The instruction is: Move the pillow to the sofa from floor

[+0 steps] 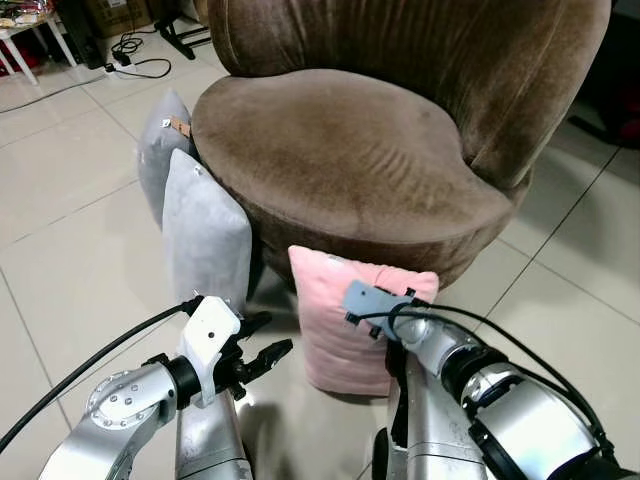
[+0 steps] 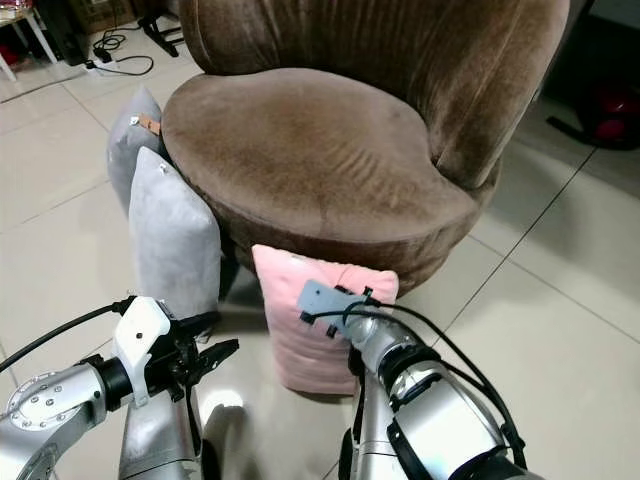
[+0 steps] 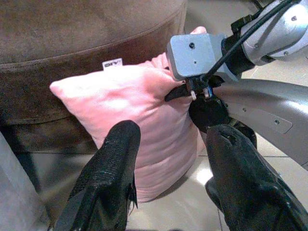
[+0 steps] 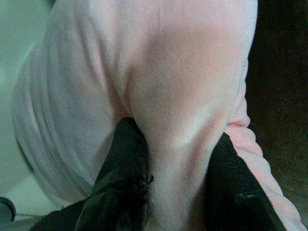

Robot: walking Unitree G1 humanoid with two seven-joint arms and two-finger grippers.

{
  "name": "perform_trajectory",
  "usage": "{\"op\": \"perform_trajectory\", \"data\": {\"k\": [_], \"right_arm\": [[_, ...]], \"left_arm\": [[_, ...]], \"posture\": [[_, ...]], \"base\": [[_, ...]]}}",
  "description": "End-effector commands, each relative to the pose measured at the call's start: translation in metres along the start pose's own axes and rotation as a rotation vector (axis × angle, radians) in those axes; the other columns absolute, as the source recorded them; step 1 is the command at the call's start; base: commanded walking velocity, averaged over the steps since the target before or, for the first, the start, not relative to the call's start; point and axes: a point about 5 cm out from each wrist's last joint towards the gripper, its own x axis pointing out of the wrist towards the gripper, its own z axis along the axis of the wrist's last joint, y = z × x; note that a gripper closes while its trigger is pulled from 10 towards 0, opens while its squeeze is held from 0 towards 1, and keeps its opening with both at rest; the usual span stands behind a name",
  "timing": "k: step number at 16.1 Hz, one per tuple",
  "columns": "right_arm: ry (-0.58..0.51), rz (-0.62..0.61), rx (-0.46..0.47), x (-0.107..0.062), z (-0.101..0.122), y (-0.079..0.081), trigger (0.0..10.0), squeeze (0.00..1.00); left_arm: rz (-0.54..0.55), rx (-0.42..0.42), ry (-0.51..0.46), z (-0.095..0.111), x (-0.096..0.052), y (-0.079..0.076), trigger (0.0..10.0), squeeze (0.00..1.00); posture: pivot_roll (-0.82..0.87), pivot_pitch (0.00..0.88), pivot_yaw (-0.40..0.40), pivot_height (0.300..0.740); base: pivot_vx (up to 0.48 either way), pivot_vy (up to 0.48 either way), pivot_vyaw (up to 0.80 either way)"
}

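My right gripper (image 4: pixel 175 168) pinches a fold of the pink pillow (image 1: pixel 345 320), on the floor at the sofa's (image 1: pixel 350 150) six o'clock; left gripper (image 1: pixel 262 352) spread, empty; lift and placing remain.

Pillow (image 1: pixel 340 320) on floor (image 1: pixel 70 260) before sofa (image 1: pixel 350 150); two cushions (image 1: pixel 205 235) left of it.

Both head views look forward and down from close above at the round brown velvet armchair (image 1: pixel 360 150) and the soft pink pillow (image 2: pixel 300 330). The left wrist camera faces that pillow from nearby; the right wrist camera sits pressed against it.
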Motion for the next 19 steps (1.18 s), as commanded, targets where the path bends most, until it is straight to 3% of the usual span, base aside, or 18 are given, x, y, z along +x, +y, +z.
{"op": "perform_trajectory", "data": {"k": [1, 8, 11, 14, 16, 17, 19], "right_arm": [[-0.011, 0.024, -0.008, 0.001, 0.001, 0.008, 0.0, 0.00], [-0.044, 0.081, -0.003, 0.001, 0.003, 0.032, 0.0, 0.00], [-0.097, 0.122, 0.112, 0.001, 0.009, 0.040, 0.0, 0.00], [-0.205, 0.107, 0.222, 0.000, 0.021, 0.036, 0.0, 0.00], [-0.467, 0.143, 0.478, -0.008, 0.042, 0.020, 0.0, 0.00], [-0.570, 0.163, 0.525, -0.014, 0.047, 0.014, 0.0, 0.00], [-0.703, 0.113, 0.616, -0.025, 0.051, -0.004, 0.0, 0.00]], "left_arm": [[0.016, 0.003, 0.019, -0.005, -0.002, 0.000, 10.0, 0.00], [0.043, 0.001, 0.023, -0.010, -0.006, -0.001, 10.0, 0.00], [0.047, 0.003, 0.028, -0.011, -0.007, -0.001, 10.0, 0.00], [0.058, 0.008, 0.031, -0.012, -0.009, -0.001, 10.0, 0.00], [0.161, 0.025, 0.014, -0.010, -0.014, 0.009, 10.0, 0.00], [0.223, 0.031, -0.001, -0.009, -0.015, 0.016, 10.0, 0.00], [0.247, 0.040, -0.015, -0.006, -0.017, 0.019, 10.0, 0.00]], "posture": [[0.04, 0.023, -0.004, 0.432], [0.04, 0.020, -0.001, 0.432], [0.04, 0.025, 0.001, 0.432], [0.04, 0.024, -0.001, 0.432], [0.04, 0.000, -0.006, 0.432], [0.03, 0.000, -0.004, 0.432], [0.02, 0.000, -0.001, 0.432]], "base": [[0.000, 0.000, 0.00], [0.000, 0.000, 0.00], [0.000, 0.000, 0.00], [0.000, 0.000, 0.00], [0.000, 0.000, 0.00], [0.000, 0.000, 0.00], [0.000, 0.000, 0.00]]}}
